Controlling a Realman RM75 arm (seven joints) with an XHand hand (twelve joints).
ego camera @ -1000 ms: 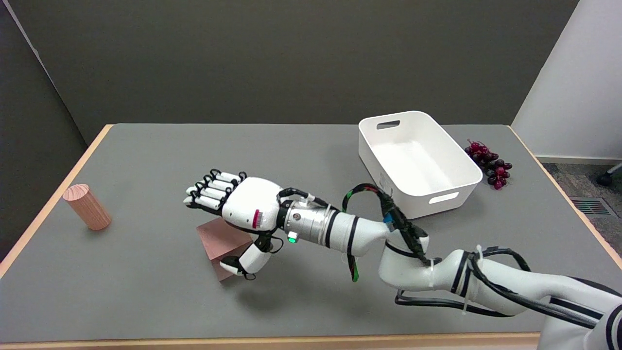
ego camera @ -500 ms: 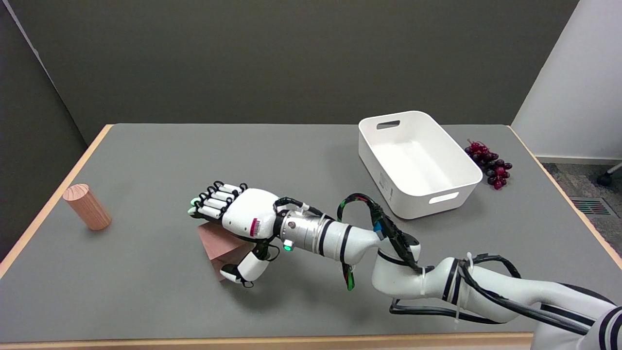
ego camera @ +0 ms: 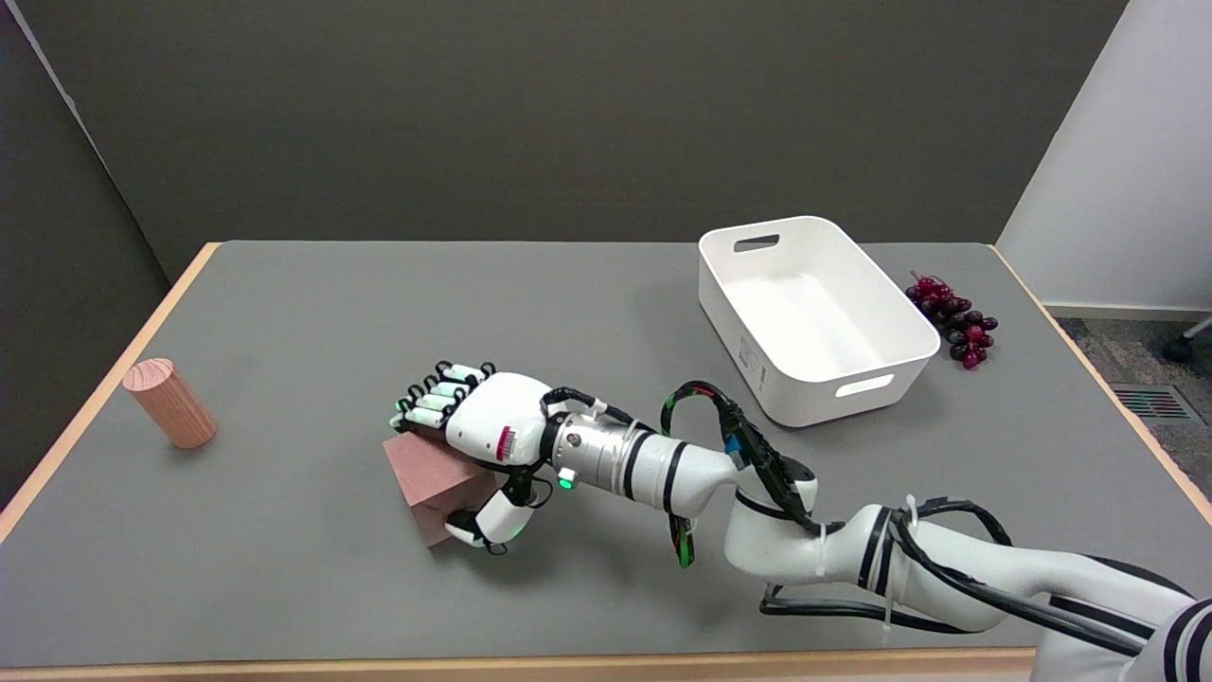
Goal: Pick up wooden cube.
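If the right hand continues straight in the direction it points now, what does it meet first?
The right hand points left across the table; past the wooden cube under it, the wooden cylinder probably comes first, though depth is unclear.

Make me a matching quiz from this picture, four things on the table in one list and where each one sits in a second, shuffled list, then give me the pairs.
Things
1. wooden cube
2. wooden cylinder
3. white bin
4. grapes

Places
A. just right of the bin, near the table's right edge
B. under the right hand, with the fingers over its far side and the thumb at its near side
C. far left, beside the table's left edge
D. right half of the table, empty, handle slots at both ends

Pairs: 1-B, 2-C, 3-D, 4-A
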